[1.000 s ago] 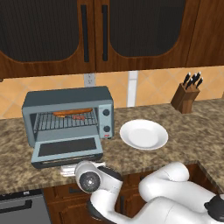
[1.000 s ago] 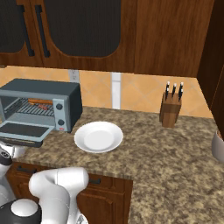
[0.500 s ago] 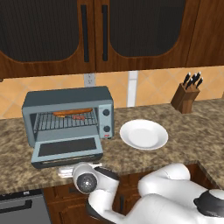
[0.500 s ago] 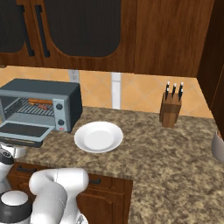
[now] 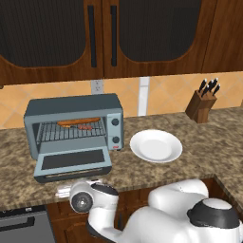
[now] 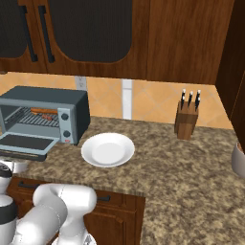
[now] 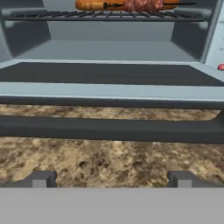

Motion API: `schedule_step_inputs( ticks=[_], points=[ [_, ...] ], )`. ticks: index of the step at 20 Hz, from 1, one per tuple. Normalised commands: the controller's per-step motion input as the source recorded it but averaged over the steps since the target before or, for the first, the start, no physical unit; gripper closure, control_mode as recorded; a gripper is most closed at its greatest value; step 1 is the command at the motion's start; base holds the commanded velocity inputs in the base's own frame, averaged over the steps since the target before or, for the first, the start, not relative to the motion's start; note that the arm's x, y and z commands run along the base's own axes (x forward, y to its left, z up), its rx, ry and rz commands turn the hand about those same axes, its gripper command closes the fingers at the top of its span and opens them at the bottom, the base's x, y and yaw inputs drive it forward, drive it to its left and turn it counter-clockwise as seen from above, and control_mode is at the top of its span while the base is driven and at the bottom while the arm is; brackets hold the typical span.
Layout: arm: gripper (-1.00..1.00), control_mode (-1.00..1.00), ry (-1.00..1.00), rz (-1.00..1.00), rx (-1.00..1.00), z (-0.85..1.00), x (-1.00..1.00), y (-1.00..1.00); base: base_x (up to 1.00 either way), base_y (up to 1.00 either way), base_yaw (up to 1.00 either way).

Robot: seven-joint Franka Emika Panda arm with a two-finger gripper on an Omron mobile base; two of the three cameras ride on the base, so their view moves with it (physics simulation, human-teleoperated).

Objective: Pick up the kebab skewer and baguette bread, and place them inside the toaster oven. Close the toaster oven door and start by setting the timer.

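The blue-grey toaster oven [image 5: 73, 124] stands on the counter with its door [image 5: 72, 161] folded down flat. On its wire rack lie the orange-brown baguette bread [image 5: 70, 122] and the kebab skewer [image 5: 88, 126]. In the hand view the baguette bread [image 7: 92, 5] and the kebab skewer [image 7: 144, 5] lie side by side at the top, above the door's glass and its bar handle [image 7: 109, 129]. My gripper [image 7: 111, 181] is open and holds nothing. It sits low at the counter's front edge, just in front of the handle [image 5: 64, 191].
A white plate [image 5: 155, 145] lies right of the oven, and a knife block [image 5: 203, 100] stands at the back right. Dark wood cabinets [image 5: 109, 33] hang overhead. Two knobs [image 5: 114, 122] and a red button [image 7: 221, 67] are on the oven's right panel.
My hand has shifted a little to the left and lower in front of the open door. The oven, food and plate have not moved.
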Motion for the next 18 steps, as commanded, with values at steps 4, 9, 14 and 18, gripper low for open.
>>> schedule_step_inputs(
  ticks=[4, 9, 14, 18],
  points=[
    [-1.00, -1.00, 0.00, 0.00, 0.00, -0.01, 0.10, 0.14, 0.00, 0.00, 0.00],
    [-1.00, -1.00, 0.00, 0.00, 0.00, -0.12, 0.04, 0.00, 0.00, 0.00, 0.00],
    [-1.00, -1.00, 0.00, 0.00, 0.00, -0.29, 0.01, 0.00, 0.00, 0.00, 0.00],
    [-1.00, -1.00, 0.00, 0.00, 0.00, -0.26, 0.14, 0.00, 0.00, 0.00, 0.00]
  ],
)
